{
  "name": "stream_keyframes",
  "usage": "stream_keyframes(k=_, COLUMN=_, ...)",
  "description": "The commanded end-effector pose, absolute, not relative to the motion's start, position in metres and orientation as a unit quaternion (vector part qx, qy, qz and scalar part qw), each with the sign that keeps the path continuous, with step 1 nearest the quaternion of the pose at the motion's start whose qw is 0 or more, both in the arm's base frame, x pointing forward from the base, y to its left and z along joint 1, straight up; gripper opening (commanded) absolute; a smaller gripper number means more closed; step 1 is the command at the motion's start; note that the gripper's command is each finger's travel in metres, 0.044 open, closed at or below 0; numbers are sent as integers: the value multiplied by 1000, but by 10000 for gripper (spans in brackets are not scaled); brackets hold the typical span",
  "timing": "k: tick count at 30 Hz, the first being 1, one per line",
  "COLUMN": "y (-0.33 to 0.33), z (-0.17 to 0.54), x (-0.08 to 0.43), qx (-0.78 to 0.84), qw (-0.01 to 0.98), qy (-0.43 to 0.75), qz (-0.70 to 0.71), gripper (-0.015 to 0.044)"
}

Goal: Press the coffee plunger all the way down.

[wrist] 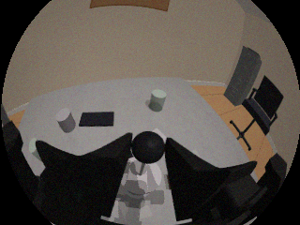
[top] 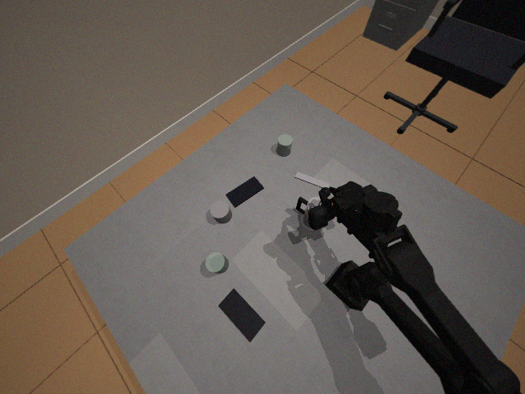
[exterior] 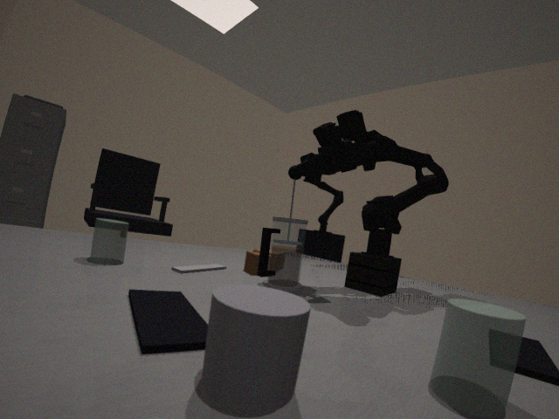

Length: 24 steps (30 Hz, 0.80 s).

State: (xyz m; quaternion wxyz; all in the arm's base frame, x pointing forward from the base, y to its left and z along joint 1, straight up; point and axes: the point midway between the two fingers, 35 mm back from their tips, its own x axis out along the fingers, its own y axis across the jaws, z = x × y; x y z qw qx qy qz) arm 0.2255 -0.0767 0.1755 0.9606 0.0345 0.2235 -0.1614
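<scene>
The coffee press (exterior: 284,268) stands upright, a clear cylinder with a black side handle (top: 302,205) (exterior: 265,252). Its flat lid (exterior: 290,220) sits at the rim. The thin plunger rod (exterior: 292,198) rises high above the lid, and the filter disc shows inside, a little below the lid. The round black knob (top: 325,193) (exterior: 294,171) (wrist: 148,147) tops the rod. My gripper (wrist: 149,139) is shut on the knob, one finger on each side. In the top view the arm hides part of the press.
An orange box (exterior: 253,262) stands behind the press handle. A white bar (top: 310,179) (exterior: 198,268), a pale grey cylinder (top: 220,211) (exterior: 255,356) (wrist: 66,120), two green cylinders (top: 284,145) (top: 216,263) and two dark slabs (top: 244,191) (top: 241,314) lie around. Another dark arm (exterior: 322,245) stands behind.
</scene>
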Motion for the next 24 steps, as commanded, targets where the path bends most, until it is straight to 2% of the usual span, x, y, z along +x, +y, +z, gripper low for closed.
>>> stream_keyframes(k=1, y=-76, z=152, x=223, qx=39, qw=955, qy=247, qz=-159, gripper=125)
stream_keyframes(k=24, y=-78, z=115, x=229, qx=39, qw=955, qy=247, qz=-159, gripper=125)
